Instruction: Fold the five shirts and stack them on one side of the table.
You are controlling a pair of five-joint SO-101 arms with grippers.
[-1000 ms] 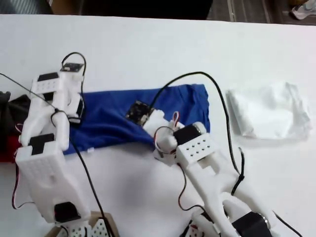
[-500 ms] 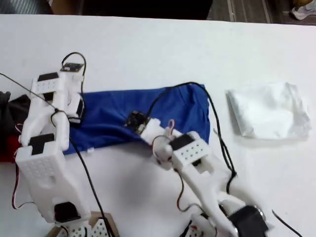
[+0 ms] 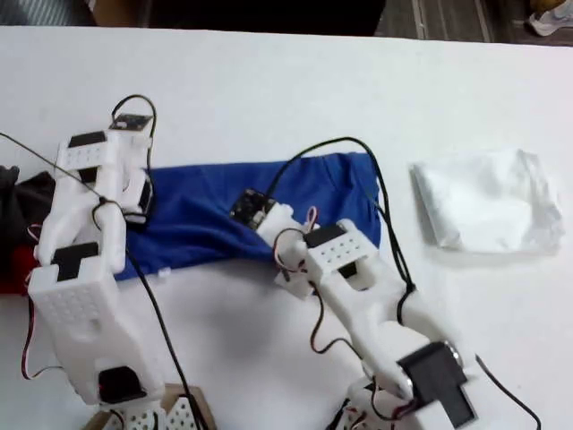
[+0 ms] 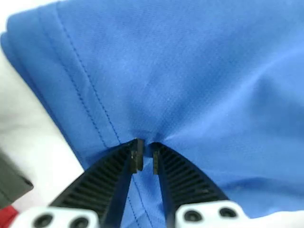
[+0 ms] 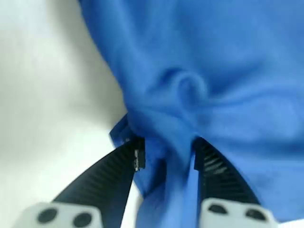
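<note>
You have the blue shirt [image 3: 197, 219] lying as a long band across the middle of the white table [image 3: 286, 90], between the two arms. Your left gripper [image 4: 145, 156] is closed on the blue shirt. Its two black fingers [image 4: 111, 175] almost meet, and they pinch a small fold of cloth just beside the stitched hem [image 4: 80, 90]. In the high view this gripper sits at the left end of the shirt.

Your right gripper [image 5: 165, 159] is open at the blue shirt, with a thick bunch of cloth between its two fingers [image 5: 107, 173], close to where the bare table begins. In the high view it is at the near edge of the shirt, about the middle of its length, and the cloth wrinkles toward it.

A white shirt [image 3: 488, 202], roughly folded, lies on the right side of the table, apart from the blue one. At the left edge of the table you can see dark cloth [image 3: 22, 193] and red cloth [image 3: 11, 273], partly hidden behind the left arm [image 3: 85, 260].
</note>
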